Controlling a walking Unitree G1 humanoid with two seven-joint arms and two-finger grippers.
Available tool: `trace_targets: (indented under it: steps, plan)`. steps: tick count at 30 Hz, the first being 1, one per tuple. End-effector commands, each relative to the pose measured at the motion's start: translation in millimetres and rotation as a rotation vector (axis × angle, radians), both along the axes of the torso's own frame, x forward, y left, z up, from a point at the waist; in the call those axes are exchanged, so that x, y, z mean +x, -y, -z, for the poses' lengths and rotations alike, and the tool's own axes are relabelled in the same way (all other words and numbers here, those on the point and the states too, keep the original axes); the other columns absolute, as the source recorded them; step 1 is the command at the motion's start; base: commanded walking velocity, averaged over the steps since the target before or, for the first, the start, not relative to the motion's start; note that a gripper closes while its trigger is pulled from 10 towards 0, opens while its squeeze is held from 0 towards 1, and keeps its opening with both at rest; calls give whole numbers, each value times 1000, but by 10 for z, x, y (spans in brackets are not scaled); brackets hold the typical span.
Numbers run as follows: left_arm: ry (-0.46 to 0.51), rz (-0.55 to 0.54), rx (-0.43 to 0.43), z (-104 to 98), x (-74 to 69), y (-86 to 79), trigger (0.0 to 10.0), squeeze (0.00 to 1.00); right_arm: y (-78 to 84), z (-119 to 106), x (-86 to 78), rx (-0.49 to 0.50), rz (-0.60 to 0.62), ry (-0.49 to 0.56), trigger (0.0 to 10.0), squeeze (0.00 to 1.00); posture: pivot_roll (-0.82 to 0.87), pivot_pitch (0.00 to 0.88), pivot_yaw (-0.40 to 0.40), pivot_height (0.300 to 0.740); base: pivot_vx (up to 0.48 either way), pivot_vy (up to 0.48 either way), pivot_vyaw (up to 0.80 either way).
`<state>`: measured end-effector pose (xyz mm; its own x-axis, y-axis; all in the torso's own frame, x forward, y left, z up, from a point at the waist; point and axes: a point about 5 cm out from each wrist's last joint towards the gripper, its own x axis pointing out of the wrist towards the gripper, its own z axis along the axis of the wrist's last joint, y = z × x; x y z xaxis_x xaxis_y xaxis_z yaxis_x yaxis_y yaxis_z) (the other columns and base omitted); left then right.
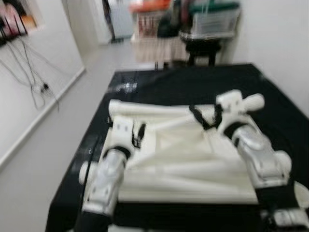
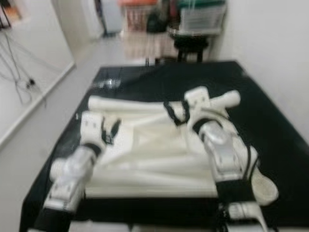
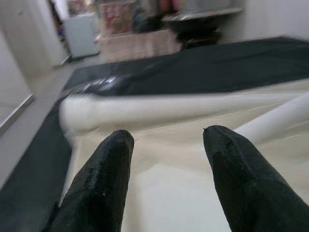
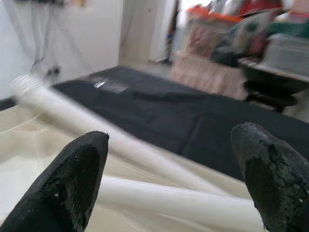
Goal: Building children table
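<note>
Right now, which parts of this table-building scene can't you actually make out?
- White tabletop: eye views blurred; how the legs join it is unclear.
- Its near edge: both arms hide parts of it.
- Clutter beyond the black mat: too blurred to identify.
- Round white piece: half hidden behind the right arm.

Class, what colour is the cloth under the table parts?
Black cloth, clearest in the left eye view.

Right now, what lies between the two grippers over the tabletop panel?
In the left eye view, a white table leg slants across the cream panel between the left gripper and right gripper; both are open.
</note>
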<state>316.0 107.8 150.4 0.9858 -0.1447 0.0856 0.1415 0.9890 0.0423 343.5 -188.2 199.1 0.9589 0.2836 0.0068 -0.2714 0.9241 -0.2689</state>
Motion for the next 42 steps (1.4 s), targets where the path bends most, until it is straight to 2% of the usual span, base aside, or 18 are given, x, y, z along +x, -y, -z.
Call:
trace_targets:
  steps: [1,6,8,11,12,14,17,18,23,25,27,28,29,30,32,35,38,42]
  plan:
    - [-14,6,20,47,-13,-44,10000,0,-72,0,-14,-30,-27,-33,10000,0,-121,0,21,740,0,0,0]
    - [-23,82,-29,50,-66,-9,10000,0,-150,-46,-95,11,-166,-86,10000,0,-121,0,22,740,0,0,0]
    - [-39,160,-60,54,-124,64,10000,0,-191,-37,-234,-38,-328,-138,10000,0,-116,0,28,740,0,-465,0]
    - [-42,178,-66,52,-140,93,10000,0,-200,-17,-299,-67,-379,-158,10000,0,-116,0,28,740,0,-465,0]
    - [-55,246,-84,55,-186,168,10000,0,-194,-17,-430,-163,-494,-139,10000,0,-118,0,36,740,0,-465,0]
    - [-55,246,-84,55,-186,168,10000,0,-194,-17,-430,-163,-494,-139,10000,0,-118,0,36,740,0,-465,0]
    - [-79,379,-96,79,-289,279,10000,0,-133,-41,-538,-228,-575,-188,10000,0,-114,0,36,740,0,-310,0]
    - [-79,379,-96,79,-289,279,10000,0,-133,-41,-538,-228,-575,-188,10000,0,-114,0,36,740,0,0,0]
    - [-100,538,-126,81,-438,361,10000,0,4,-50,-693,-390,-677,-328,10000,0,-111,0,31,740,0,0,0]
    - [-100,538,-126,81,-438,361,10000,0,4,-50,-693,-390,-677,-328,10000,0,-111,0,31,740,0,0,0]
    - [-121,609,-137,81,-517,362,10000,0,102,-79,-735,-473,-699,-413,10000,0,-105,0,25,740,0,0,0]
    - [-121,609,-137,81,-517,362,10000,0,102,-79,-735,-473,-699,-413,10000,0,-105,0,25,740,0,0,0]
    - [-130,634,-143,82,-547,360,7882,0,131,-88,-750,-498,-712,-445,10000,0,-105,0,25,740,0,0,0]
    - [-134,657,-154,77,-580,354,0,0,150,-95,-769,-515,-729,-474,10000,0,-103,0,24,740,0,0,0]
    - [-134,657,-154,77,-580,354,0,0,150,-95,-769,-515,-729,-474,10000,0,-103,0,24,740,0,0,0]
    - [-149,693,-167,58,-671,292,0,0,187,-91,-823,-597,-757,-569,10000,0,-99,0,21,740,0,0,0]
    - [-149,693,-167,58,-671,292,0,0,187,-91,-823,-597,-757,-569,10000,0,-99,0,21,740,0,0,0]
    - [-197,755,-202,71,-797,270,0,0,256,-79,-777,-721,-670,-657,10000,0,-99,0,19,740,0,0,0]
